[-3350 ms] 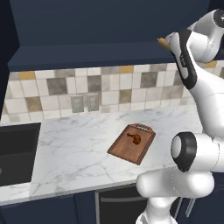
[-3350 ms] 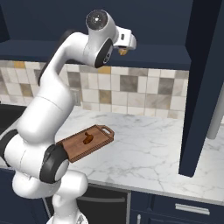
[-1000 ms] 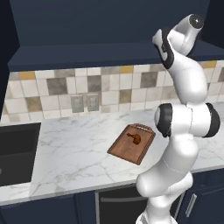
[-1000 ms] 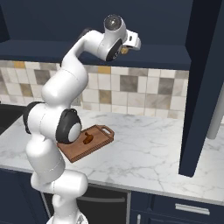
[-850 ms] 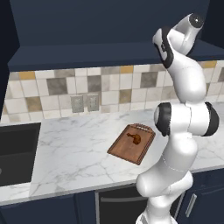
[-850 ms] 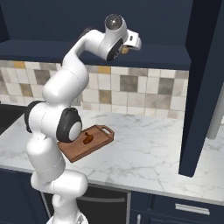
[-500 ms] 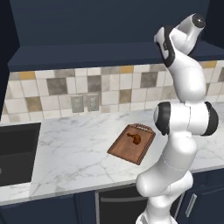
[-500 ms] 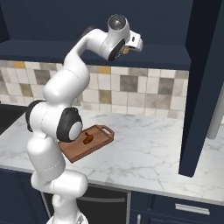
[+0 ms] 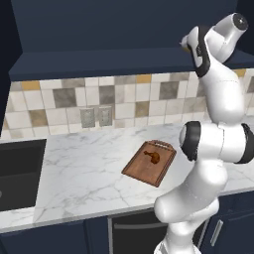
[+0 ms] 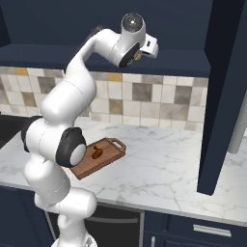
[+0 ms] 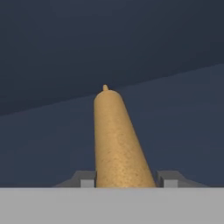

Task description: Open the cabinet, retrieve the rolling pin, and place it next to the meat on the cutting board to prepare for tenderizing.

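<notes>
The grainy tan wooden rolling pin [image 11: 119, 140], cylindrical with a thin end knob, is being clamped between the fingers [image 11: 87, 179] inside the dark navy cabinet [image 9: 124, 30]. The drumstick-shaped meat [image 9: 153, 157] is being carried by the rectangular reddish-brown cutting board [image 9: 141, 171] on the marble desk [image 9: 79, 173].

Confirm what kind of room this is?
A rendered kitchen, by the look of it: a marble counter under a tiled wall, a cutting board with meat on it, and navy cabinets above.
</notes>
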